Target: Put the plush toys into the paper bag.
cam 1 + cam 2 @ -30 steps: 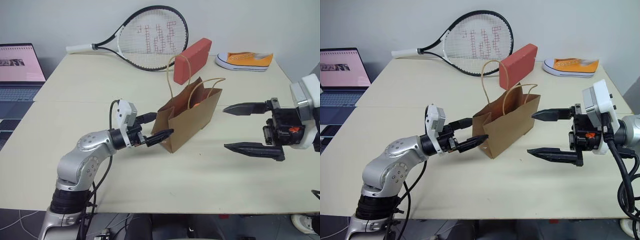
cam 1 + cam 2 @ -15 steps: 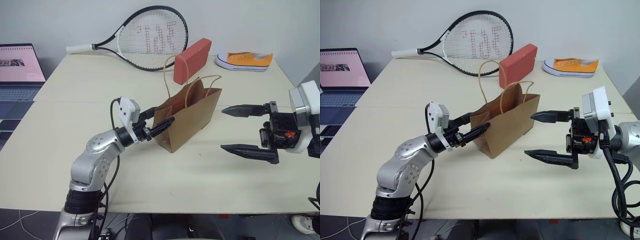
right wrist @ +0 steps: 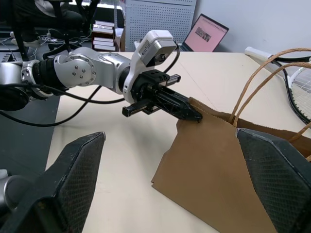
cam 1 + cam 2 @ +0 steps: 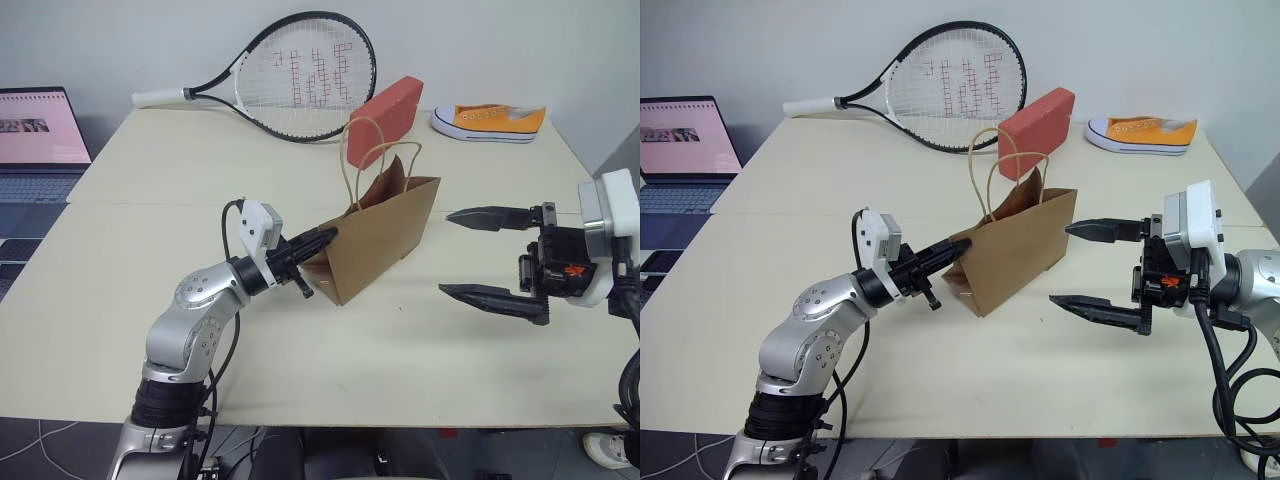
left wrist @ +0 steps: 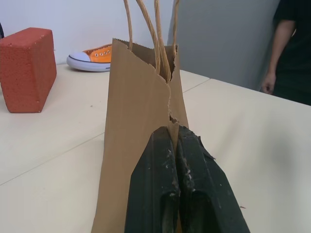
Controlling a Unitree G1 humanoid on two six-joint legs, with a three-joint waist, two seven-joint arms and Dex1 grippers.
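The brown paper bag stands mid-table with its two cord handles upright and close together. My left gripper is shut on the bag's top rim at its near-left end; in the left wrist view both black fingers pinch the paper edge between them. My right gripper hovers to the right of the bag, open wide, fingers pointing at it with nothing between them. The plush toys are hidden from view.
A tennis racket, a red block and an orange-and-white sneaker lie at the far side of the cream table. A laptop sits off to the left. A person stands beyond the table.
My left gripper has gone from open astride the bag's rim to shut on it. The bag's mouth has pinched narrower and its handles have drawn together. The right gripper has stayed open.
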